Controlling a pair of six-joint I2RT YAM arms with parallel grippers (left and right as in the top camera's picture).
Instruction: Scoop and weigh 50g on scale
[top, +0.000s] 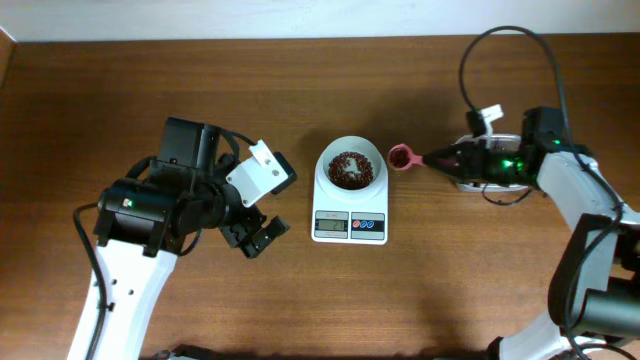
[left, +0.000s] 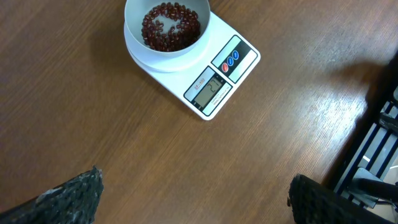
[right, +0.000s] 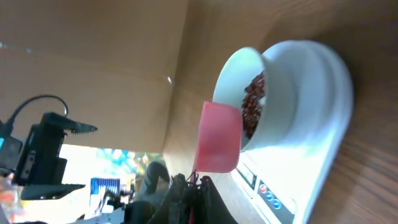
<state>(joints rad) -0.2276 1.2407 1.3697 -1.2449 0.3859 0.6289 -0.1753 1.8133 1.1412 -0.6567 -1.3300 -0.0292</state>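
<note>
My right gripper (top: 432, 158) is clamped on the scoop (top: 400, 157) by the scale (top: 350, 226), my left gripper (top: 256, 236) spread wide, so I should tip beans (top: 349, 170) in slowly.

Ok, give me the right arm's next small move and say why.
Probably slide the scoop over the bowl and tip it. The right gripper, shut on its handle, holds it beside the rim, not above the beans on the scale. The scoop is loaded, and the display seems to read about 21, but hold that loosely.
</note>
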